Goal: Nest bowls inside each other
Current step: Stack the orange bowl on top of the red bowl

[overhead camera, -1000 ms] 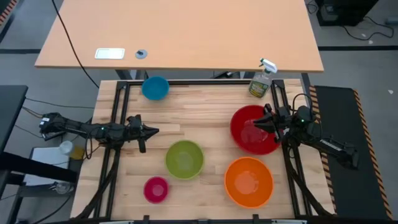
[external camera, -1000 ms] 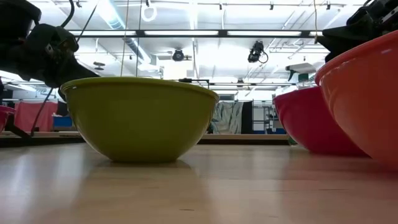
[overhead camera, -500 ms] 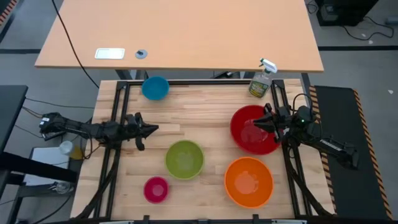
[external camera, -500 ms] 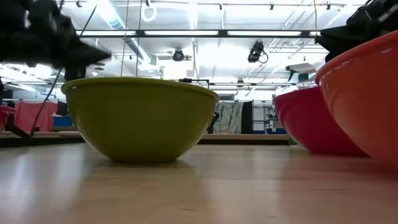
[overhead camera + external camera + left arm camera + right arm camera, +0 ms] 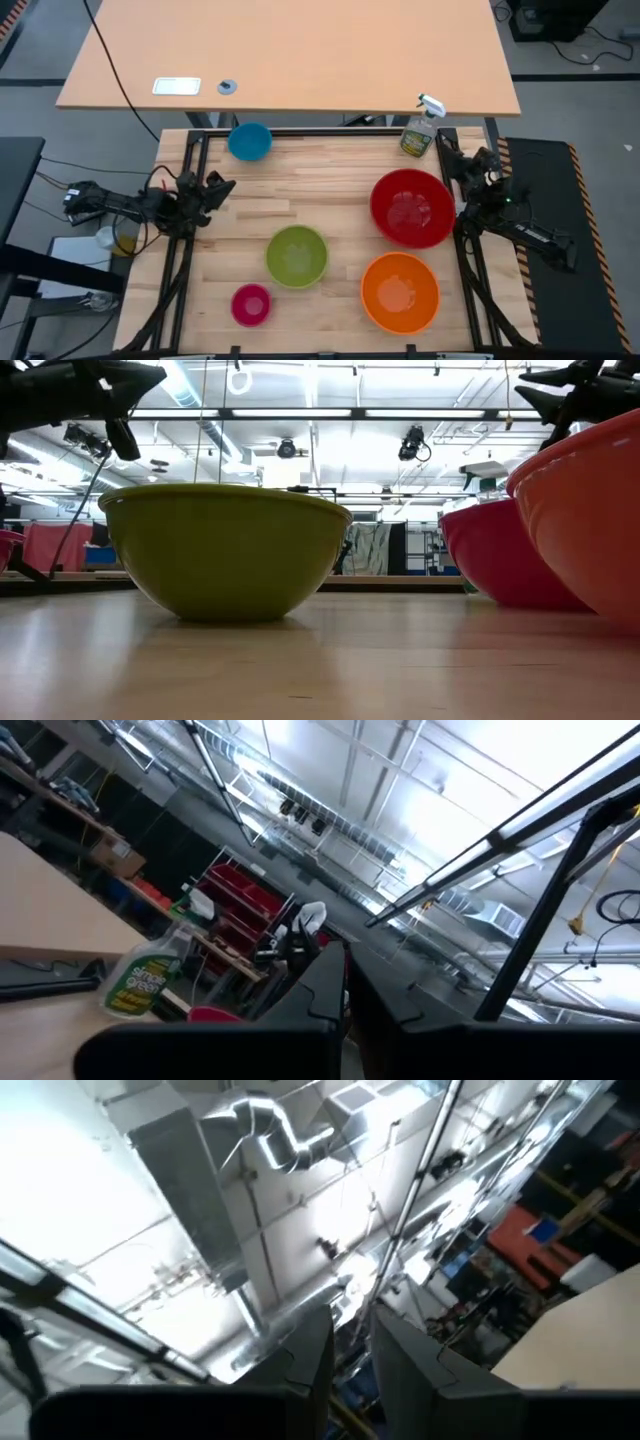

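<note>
- The five bowls all sit apart on the wooden counter [image 5: 320, 195], none inside another, so the nesting has not begun as far as can be seen.
- The red bowl [image 5: 411, 208], the largest, lies toward the right side; the orange bowl [image 5: 400, 291] is just in front of it, near the counter's front right corner.
- The lime green bowl [image 5: 297, 256] sits about mid-counter, and the small magenta pink bowl [image 5: 251, 304] lies near it toward the front left.
- The blue bowl [image 5: 249, 141] stands well apart from the others at the far edge, on the left.
- In the low view the green bowl fills the middle, with the red and orange ones at the right edge, each resting on the wood on its own base.
- The left gripper [image 5: 215, 189] is raised at the counter's left edge, jaws closed and holding nothing, near no bowl.
- The right gripper [image 5: 447, 153] is lifted beside the far right edge, past the red bowl's rim; its jaws look a little apart and carry nothing.
- A spray bottle [image 5: 419, 131] stands at the far right corner, just beside that gripper.
- All four placements are left: orange into red, then green, blue and pink in turn.
</note>
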You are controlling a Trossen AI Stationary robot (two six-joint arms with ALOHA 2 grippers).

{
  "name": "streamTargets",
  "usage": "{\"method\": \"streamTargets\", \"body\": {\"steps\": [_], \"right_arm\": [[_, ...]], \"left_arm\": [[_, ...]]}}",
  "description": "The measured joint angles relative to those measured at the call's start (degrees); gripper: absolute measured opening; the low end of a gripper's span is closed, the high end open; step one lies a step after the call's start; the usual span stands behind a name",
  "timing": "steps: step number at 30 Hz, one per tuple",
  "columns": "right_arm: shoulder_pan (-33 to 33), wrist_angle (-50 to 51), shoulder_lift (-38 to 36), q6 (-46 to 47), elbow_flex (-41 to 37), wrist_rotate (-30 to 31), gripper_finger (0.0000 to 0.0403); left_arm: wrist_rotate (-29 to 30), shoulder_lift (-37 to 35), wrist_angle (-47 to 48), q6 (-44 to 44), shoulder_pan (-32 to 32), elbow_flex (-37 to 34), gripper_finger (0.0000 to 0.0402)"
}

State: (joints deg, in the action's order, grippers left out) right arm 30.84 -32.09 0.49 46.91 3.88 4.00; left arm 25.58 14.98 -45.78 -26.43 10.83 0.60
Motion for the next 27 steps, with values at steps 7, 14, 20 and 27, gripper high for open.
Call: {"method": "streamTargets", "body": {"steps": [7,14,20,27], "right_arm": [[0.0,-2.5,0.0,5.7,0.0,4.8,0.0080],[0.0,-5.0,0.0,9.0,0.0,3.7,0.0080],[0.0,-3.8,2.3,10.5,0.0,3.4,0.0080],[0.0,13.1,12.7,9.9,6.3,-14.2,0.0077]], "left_arm": [[0.0,0.0,0.0,-7.1,0.0,0.0,0.0020],[4.9,0.0,-0.3,-12.4,0.0,0.0,0.0020],[6.5,0.0,0.6,-8.7,-0.1,0.0,0.0020],[11.9,0.0,0.8,-8.5,-0.2,1.0,0.0020]]}}
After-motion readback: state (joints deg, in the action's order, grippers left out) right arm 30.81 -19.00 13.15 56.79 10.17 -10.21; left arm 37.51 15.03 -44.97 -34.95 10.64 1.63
